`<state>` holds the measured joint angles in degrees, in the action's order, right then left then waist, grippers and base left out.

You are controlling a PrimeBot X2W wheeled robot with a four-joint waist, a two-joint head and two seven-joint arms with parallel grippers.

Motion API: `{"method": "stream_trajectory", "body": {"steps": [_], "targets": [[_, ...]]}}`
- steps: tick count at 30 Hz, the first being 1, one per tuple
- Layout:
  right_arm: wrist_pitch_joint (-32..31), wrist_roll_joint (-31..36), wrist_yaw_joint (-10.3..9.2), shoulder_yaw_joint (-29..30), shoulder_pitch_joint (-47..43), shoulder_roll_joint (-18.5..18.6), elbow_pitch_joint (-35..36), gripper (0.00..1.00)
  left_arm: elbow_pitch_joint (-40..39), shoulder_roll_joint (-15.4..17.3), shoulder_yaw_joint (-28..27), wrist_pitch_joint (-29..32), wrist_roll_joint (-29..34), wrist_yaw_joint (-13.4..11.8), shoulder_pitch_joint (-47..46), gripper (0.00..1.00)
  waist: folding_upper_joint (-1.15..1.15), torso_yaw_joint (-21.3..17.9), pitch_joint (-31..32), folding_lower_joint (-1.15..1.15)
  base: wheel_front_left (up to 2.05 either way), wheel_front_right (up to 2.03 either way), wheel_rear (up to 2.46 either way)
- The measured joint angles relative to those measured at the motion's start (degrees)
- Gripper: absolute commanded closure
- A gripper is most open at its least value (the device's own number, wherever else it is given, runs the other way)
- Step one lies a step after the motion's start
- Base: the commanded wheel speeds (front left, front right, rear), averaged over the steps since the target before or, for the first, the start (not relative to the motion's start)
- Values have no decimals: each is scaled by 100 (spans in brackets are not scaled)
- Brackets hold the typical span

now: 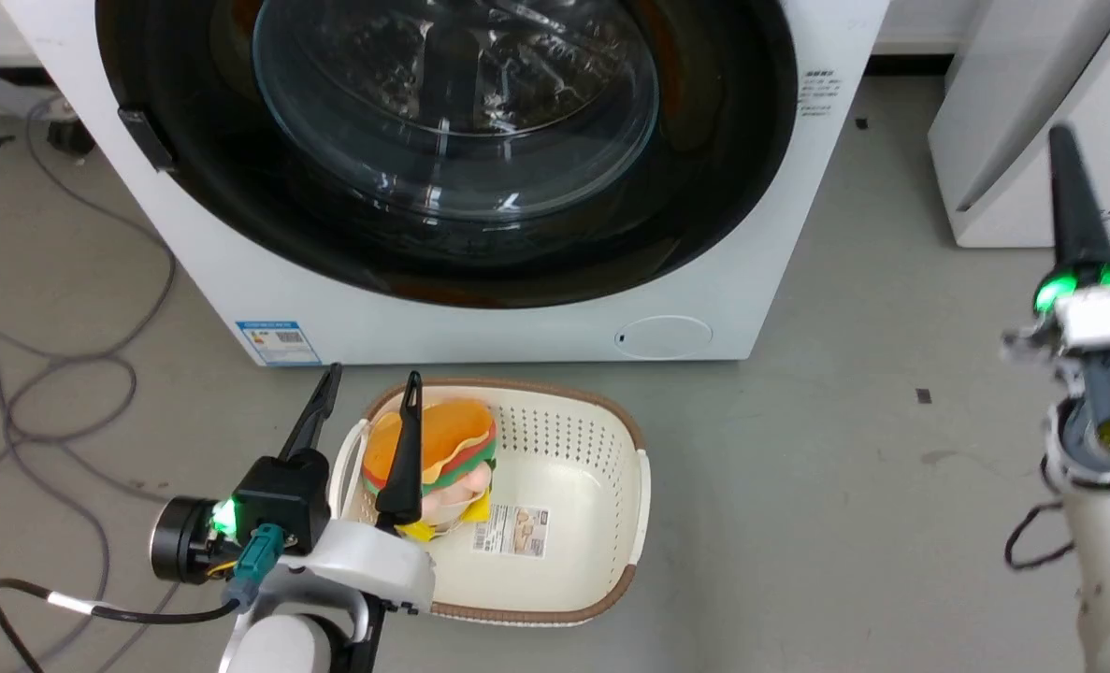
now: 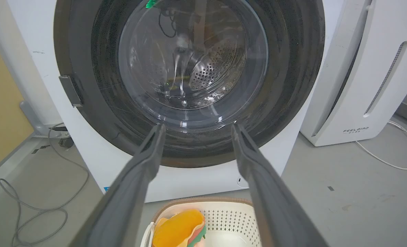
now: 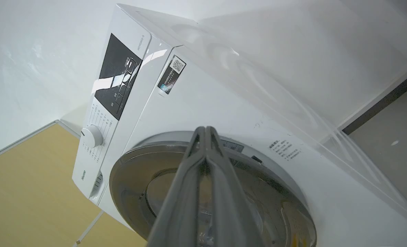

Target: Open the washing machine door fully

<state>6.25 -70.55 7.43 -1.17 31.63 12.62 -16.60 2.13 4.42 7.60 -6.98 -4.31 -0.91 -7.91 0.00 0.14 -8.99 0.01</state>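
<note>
Glossy black washing machine door [image 1: 442, 150] ajar on white washing machine [image 1: 480, 318]

The left end effector [image 1: 372, 376] is being held with its two dark fingers spread, above a cream basket [image 1: 601, 439] in which a toy burger [image 1: 452, 439] is being carried. Just ahead of its fingertips the white washing machine [image 1: 517, 322] is being faced, the glossy black washing machine door [image 1: 723, 187] standing ajar. A blue label [image 1: 278, 342] is being shown just beyond its left finger. The right end effector [image 1: 1064, 150], its fingers showing as one dark spike, is being held before a white appliance [image 1: 994, 121]. Grey cables [image 1: 50, 374] are being trailed left of the left end effector.
</note>
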Motion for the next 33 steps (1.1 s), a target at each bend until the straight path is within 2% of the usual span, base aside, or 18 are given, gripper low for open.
{"method": "stream_trajectory", "body": {"steps": [11, 17, 25, 30, 33], "targets": [[-269, -1018, 0, -870, 1485, 679, -782, 100, -136, 7, 158, -116, -137, -52, -252, 0, 0, 177, -436, 0, 0, 0, 0], [-623, -1281, 0, -1818, 2421, 1069, -1362, 100, -174, 11, 230, -200, -192, -102, -362, 0, 0, 261, -706, 0, 0, 0, 0], [-1137, -1802, 0, -2862, 3724, 1178, -2349, 100, -208, 18, 319, -319, -242, -148, -520, 0, 0, 326, -1060, 0, 0, 0, 0], [-1511, -1728, 0, -3733, 4473, 1203, -2865, 100, -226, 20, 382, -376, -280, -186, -630, 0, 0, 363, -1263, 0, 0, 0, 0], [-1708, -1870, 0, -4028, 4820, 1174, -3129, 100, -223, 21, 425, -425, -293, -198, -664, 0, 0, 373, -1375, 0, 0, 0, 0]]}}
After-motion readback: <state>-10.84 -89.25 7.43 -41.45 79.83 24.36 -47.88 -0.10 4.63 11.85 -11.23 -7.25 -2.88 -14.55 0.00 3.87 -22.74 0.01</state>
